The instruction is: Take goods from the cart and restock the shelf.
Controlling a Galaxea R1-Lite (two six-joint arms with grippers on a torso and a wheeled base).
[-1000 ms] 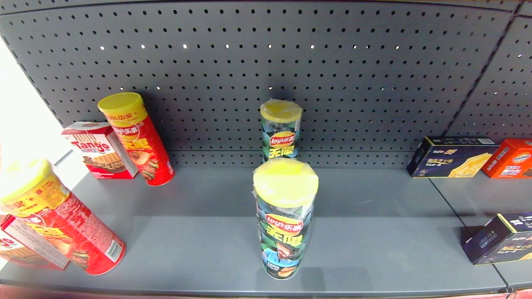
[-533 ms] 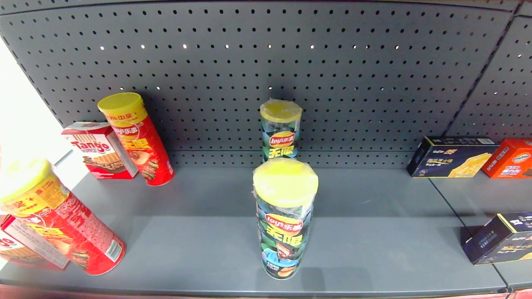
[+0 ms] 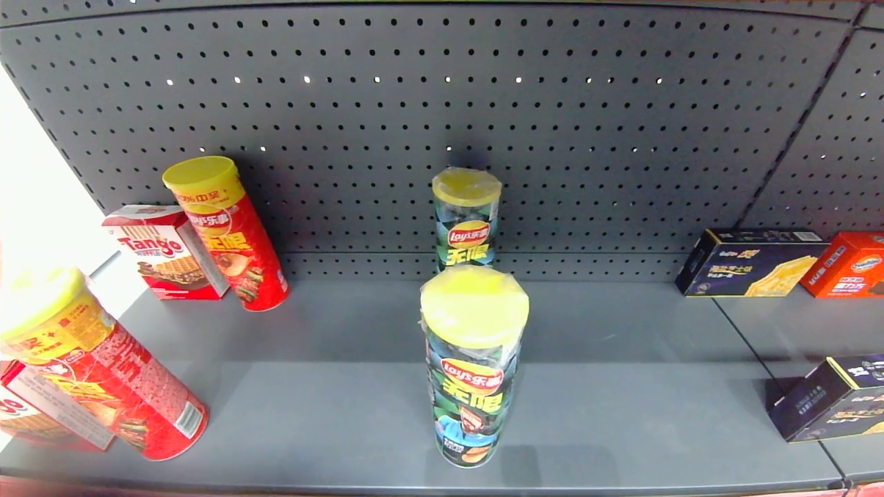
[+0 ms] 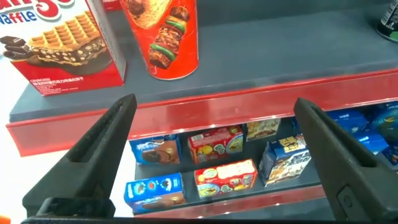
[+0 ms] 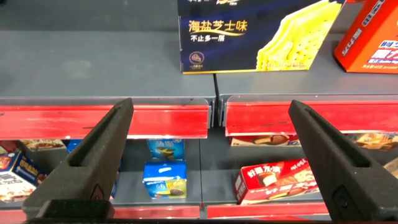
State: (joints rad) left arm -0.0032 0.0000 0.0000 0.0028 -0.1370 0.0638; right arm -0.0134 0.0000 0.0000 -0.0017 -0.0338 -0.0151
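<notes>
Two dark chip cans with yellow lids stand upright on the grey shelf [image 3: 621, 386], one near the front [image 3: 473, 366] and one by the back panel [image 3: 466, 217]. My left gripper [image 4: 214, 106] is open and holds nothing; it hangs in front of the shelf's red front edge [image 4: 249, 106], below a red can [image 4: 165, 37] and a waffle box [image 4: 62, 43]. My right gripper [image 5: 210, 107] is also open and holds nothing, level with the red edge strip [image 5: 161, 118] below a dark biscuit box [image 5: 261, 34].
Red cans [image 3: 224, 231] [image 3: 90, 366] and a red waffle box [image 3: 166, 252] fill the shelf's left end. Dark boxes [image 3: 753, 262] [image 3: 829, 397] and an orange box [image 3: 853, 262] lie at the right. Small snack boxes [image 4: 217, 177] [image 5: 165, 177] sit on the lower shelves.
The whole head picture has shifted down a little, so the camera moved. The goods on the shelf keep their places.
</notes>
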